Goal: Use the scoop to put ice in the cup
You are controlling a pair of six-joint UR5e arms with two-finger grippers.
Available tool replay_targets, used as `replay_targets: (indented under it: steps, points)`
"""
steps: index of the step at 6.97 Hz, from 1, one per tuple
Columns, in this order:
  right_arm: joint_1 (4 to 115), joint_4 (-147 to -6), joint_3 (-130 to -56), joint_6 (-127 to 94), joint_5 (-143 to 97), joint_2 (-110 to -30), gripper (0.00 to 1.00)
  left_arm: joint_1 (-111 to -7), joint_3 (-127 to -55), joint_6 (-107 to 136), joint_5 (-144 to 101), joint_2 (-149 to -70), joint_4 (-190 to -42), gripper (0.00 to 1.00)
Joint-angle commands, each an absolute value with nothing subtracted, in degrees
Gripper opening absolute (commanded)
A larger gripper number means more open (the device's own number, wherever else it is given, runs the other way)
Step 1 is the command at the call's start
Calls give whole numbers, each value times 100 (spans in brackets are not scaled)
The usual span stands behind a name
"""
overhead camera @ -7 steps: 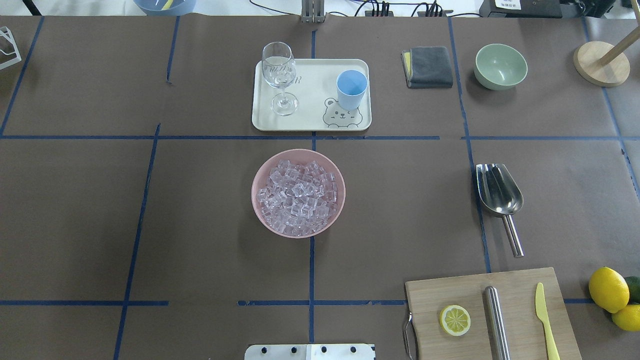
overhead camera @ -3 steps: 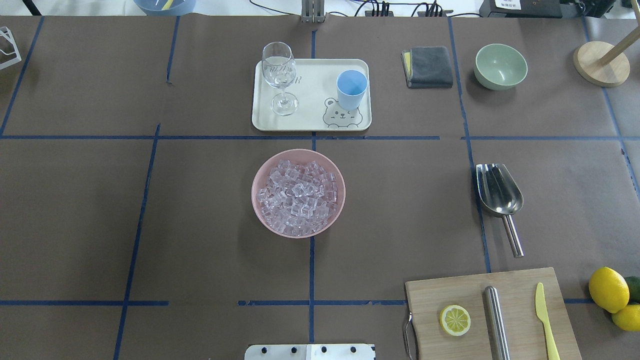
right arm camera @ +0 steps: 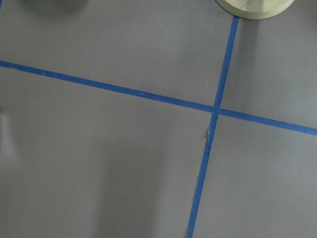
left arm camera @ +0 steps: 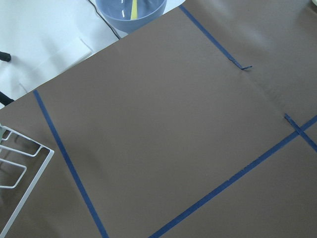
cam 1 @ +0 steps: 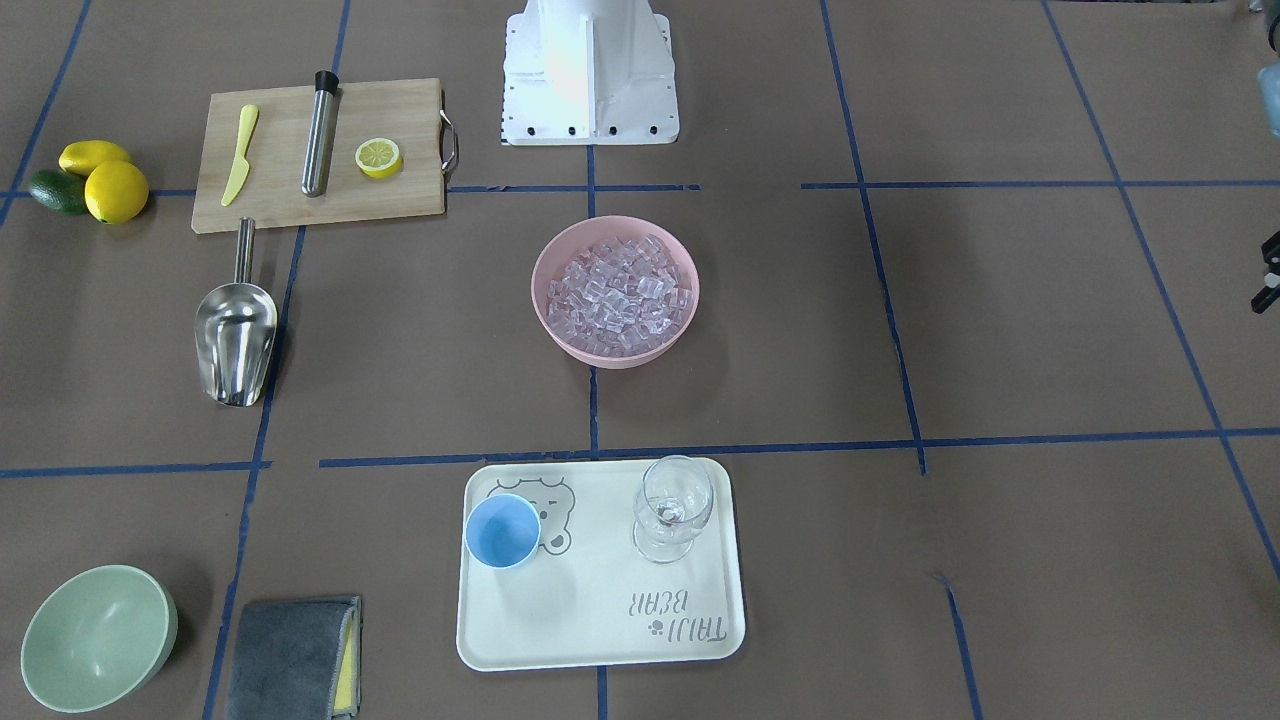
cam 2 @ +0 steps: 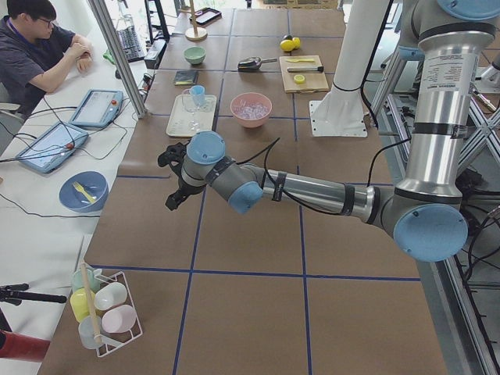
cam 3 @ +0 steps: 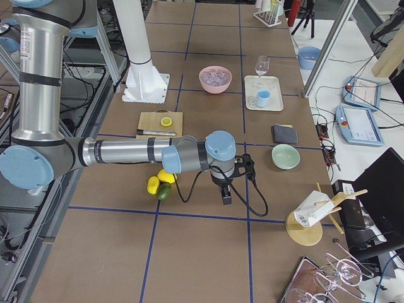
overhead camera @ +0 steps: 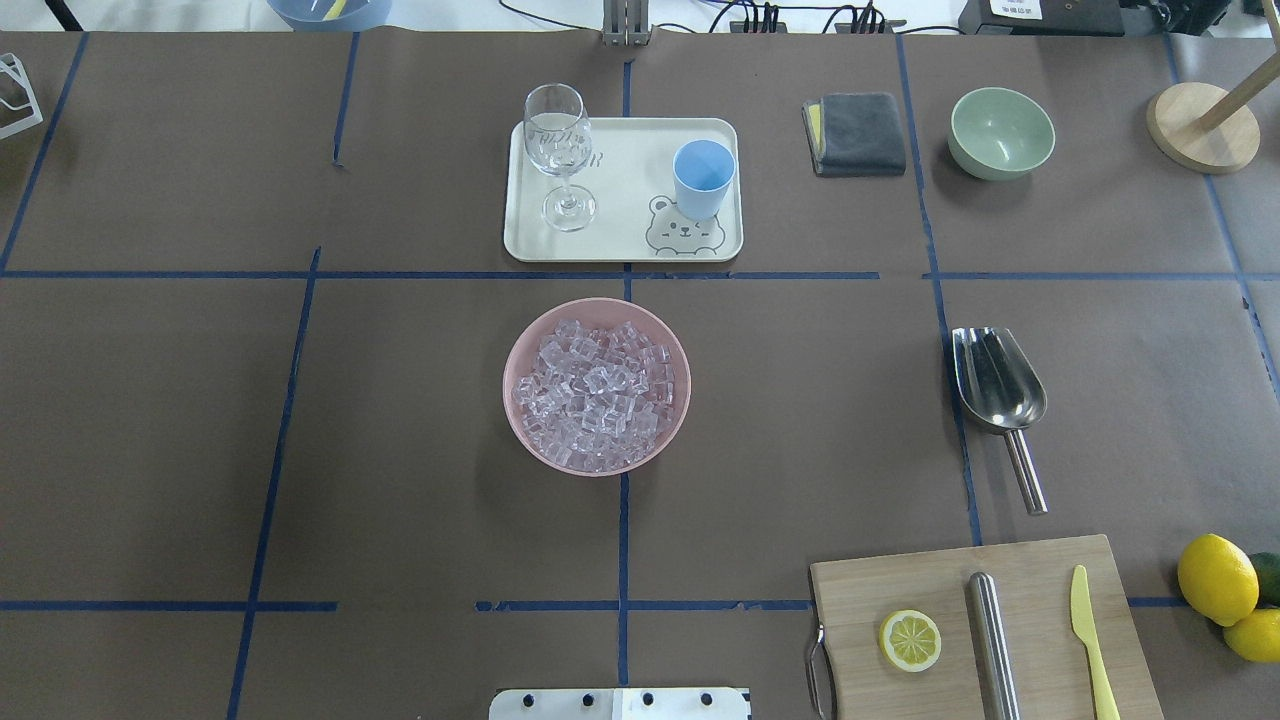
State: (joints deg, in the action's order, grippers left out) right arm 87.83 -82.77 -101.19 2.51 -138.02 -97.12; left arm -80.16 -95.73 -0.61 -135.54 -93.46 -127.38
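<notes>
A: Grippers: released or clenched?
B: Both released; left gripper [cam 2: 173, 181] and right gripper [cam 3: 226, 190] appear only in side views, small, above bare table [cam 2: 250, 242].
A: Task items?
B: Ice [overhead camera: 596, 392] fills pink bowl [overhead camera: 512, 365], centre; scoop [overhead camera: 995, 385] lies well apart, robot's right; cup [overhead camera: 703, 178] upright on tray [overhead camera: 620, 215].

Ice [overhead camera: 596, 392] lies in the bowl [overhead camera: 509, 395], before the tray [overhead camera: 625, 215] bearing cup [overhead camera: 703, 178] and glass [overhead camera: 558, 140], scoop [overhead camera: 995, 385] rightward.

light-blue cup [overhead camera: 703, 178], shiny steel scoop [overhead camera: 996, 382], clear ice [overhead camera: 596, 394], pink bowl [overhead camera: 518, 350]
</notes>
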Motion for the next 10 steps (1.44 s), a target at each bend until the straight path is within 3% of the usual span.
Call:
replay_targets:
  steps: [1, 6, 10]
  points:
    - [8772, -8262, -10169, 220, -13939, -9738, 100, -6958, -9528, 202, -13492, -9430, -14421, 100]
    - [7913, -8253, -10801, -673, -13721, -9625, 100, -4541, -9352, 728, -12556, -10606, -14704, 100]
    - [7805, -8262, -10854, -791, -13544, -9606, 100, -2940, -8685, 738, -11527, -11371, -14730, 100]
